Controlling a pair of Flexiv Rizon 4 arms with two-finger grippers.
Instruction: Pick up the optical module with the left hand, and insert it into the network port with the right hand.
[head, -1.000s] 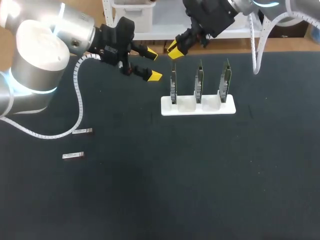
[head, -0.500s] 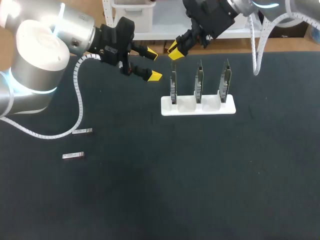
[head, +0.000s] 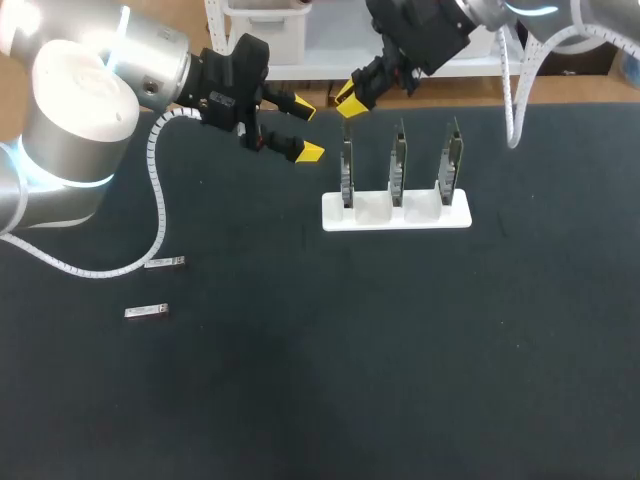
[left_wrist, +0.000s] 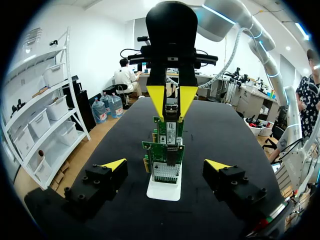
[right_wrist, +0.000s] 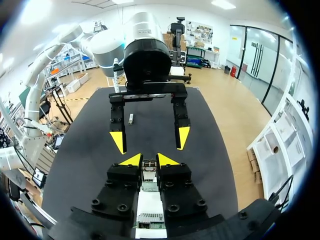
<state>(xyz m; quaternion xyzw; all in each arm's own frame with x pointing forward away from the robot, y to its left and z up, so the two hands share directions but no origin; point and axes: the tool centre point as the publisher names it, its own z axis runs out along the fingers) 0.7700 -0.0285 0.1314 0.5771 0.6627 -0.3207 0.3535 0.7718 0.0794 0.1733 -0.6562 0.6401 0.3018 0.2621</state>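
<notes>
**Module held over the end board, left arm standing open beside it**

The right end effector (head: 347, 98) is closed narrow around a small silver module (right_wrist: 149, 175), its yellow tips pressing on it from both sides. It holds the module right at the top edge of a circuit board (head: 346, 176), the one at the end of the row nearest the left arm. Whether the module sits in the board's port I cannot tell.

That board stands upright in a white stand (head: 396, 214) with two other boards, well back on the dark tabletop (head: 400, 350).

The left end effector (head: 305, 130) hangs just beside that end of the stand, facing it, fingers spread wide with nothing between them. From its wrist view the boards line up one behind another, with the right end effector coming down over them.

Well apart, on the left arm's side of the tabletop, lies a loose module (head: 165, 262), and a second loose module (head: 146, 312) lies near it.
</notes>
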